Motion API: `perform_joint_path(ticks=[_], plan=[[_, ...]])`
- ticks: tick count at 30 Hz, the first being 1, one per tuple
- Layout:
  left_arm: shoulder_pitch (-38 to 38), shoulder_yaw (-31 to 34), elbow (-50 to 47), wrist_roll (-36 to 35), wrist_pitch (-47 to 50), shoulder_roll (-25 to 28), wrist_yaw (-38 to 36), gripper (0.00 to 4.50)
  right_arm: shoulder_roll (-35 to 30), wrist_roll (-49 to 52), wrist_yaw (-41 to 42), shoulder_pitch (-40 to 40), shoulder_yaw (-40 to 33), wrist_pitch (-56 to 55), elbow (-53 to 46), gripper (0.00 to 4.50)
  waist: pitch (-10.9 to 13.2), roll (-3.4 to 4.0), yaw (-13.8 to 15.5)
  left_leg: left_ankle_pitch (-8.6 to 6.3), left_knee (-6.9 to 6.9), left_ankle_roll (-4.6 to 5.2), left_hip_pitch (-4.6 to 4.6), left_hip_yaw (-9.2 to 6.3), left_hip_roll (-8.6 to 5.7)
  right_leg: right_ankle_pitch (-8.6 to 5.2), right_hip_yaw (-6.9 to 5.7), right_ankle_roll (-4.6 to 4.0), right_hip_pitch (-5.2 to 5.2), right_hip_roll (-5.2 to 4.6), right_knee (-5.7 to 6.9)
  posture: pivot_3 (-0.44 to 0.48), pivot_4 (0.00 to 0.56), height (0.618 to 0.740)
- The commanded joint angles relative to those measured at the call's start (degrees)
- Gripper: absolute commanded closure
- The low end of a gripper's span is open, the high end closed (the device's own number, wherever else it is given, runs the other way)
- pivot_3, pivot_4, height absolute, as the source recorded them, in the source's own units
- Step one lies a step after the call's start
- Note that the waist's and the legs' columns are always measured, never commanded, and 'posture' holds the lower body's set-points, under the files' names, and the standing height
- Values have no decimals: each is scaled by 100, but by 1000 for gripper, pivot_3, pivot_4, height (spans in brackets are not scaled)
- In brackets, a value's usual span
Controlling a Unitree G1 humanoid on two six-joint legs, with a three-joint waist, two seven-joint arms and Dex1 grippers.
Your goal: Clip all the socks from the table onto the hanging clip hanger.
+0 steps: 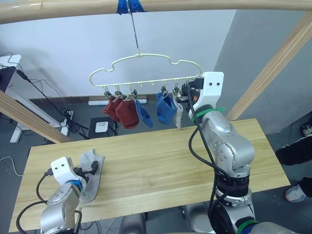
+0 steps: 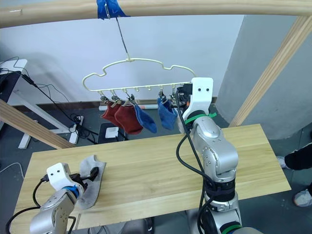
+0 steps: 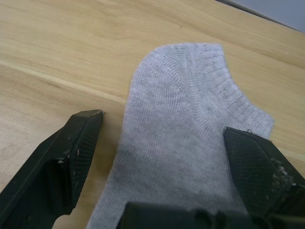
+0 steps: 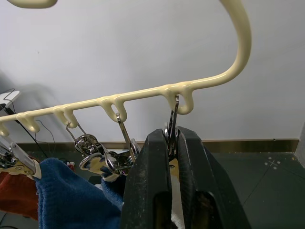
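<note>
A pale yellow clip hanger (image 1: 146,66) hangs by its hook from the top pole. Clipped along it are two dark red socks (image 1: 124,111), two blue socks (image 1: 165,108) and a light grey sock (image 1: 179,115). My right gripper (image 4: 172,143) is raised at the hanger's right end, shut on the last metal clip (image 4: 173,112), with a bit of pale fabric below its fingers. Another light grey sock (image 3: 186,129) lies flat on the table (image 1: 161,161) at the near left. My left gripper (image 3: 164,129) is open, with one finger on each side of that sock.
Thick wooden frame poles (image 1: 280,61) run overhead and slant down at both sides. Cables and a power strip (image 1: 102,127) lie on the floor behind the table. A person's shoe (image 1: 295,193) is at the right edge.
</note>
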Motion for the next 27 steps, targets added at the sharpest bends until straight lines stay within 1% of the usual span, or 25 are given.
perform_joint_path(ticks=[1,3,4,7,14,17,19,21,22,23,25,27], plan=[[172,-236,37,92,-2,8,-154,199,51,84,27,-51,62,-60,-267,4500,-3,5,0,0,0,0,0,0,0,0,1,0,0,0,1,-267,255,740],[188,-244,19,136,-41,1,-114,538,60,85,24,-55,58,-60,-262,4500,-4,5,-1,0,0,0,1,3,0,0,3,0,0,0,1,-267,255,740],[188,-230,24,143,-51,-8,-88,883,64,86,22,-54,58,-62,-260,4500,-4,5,-1,0,0,0,1,4,1,0,3,0,0,-1,1,-266,254,740],[225,-393,61,331,-356,116,-183,1442,69,94,30,-47,62,-67,-254,4500,-4,5,-2,0,0,0,1,4,2,0,3,0,0,-1,0,-266,254,740],[268,-524,157,407,-664,208,-365,3203,77,101,42,-53,66,-80,-240,4500,-4,5,-3,0,-3,0,1,5,3,0,2,0,-1,-1,-3,-266,254,740],[424,-916,57,627,-1259,414,-846,3993,80,97,39,-49,62,-83,-243,4500,-4,5,-12,0,-4,0,0,6,4,0,2,0,-1,0,-7,-266,254,740],[460,-1142,-32,683,-1610,489,-1146,4404,82,89,35,-52,67,-89,-237,4500,-4,5,-12,0,-8,0,0,11,7,0,6,-1,-3,-1,-12,-268,253,740],[258,-1756,-388,728,-2401,616,-1973,4493,70,67,24,-51,72,-98,-245,4500,-3,5,7,0,-10,0,-2,10,14,0,5,-1,-3,-3,-17,-268,253,740],[196,-1913,-456,736,-2631,650,-2194,4493,67,61,22,-51,73,-100,-248,4500,-3,5,28,0,-9,0,-8,6,15,0,2,-1,-4,-4,-19,-268,253,740],[75,-2061,-544,708,-2775,669,-2400,4493,60,56,18,-47,71,-99,-260,4500,-3,5,39,0,-8,-1,-13,-3,17,0,-3,-1,-5,-9,-21,-268,253,740],[-411,-2395,-726,646,-2796,692,-2774,4493,40,52,6,-34,56,-79,-304,4500,-3,4,42,1,-6,-1,-18,3,19,4,2,6,-5,-15,-27,-268,253,740],[-725,-2609,-798,611,-2806,707,-3046,4493,33,49,0,-40,50,-75,-309,4500,-4,3,10,1,-4,-1,-21,6,6,6,2,8,-6,-12,-28,-286,254,740]])
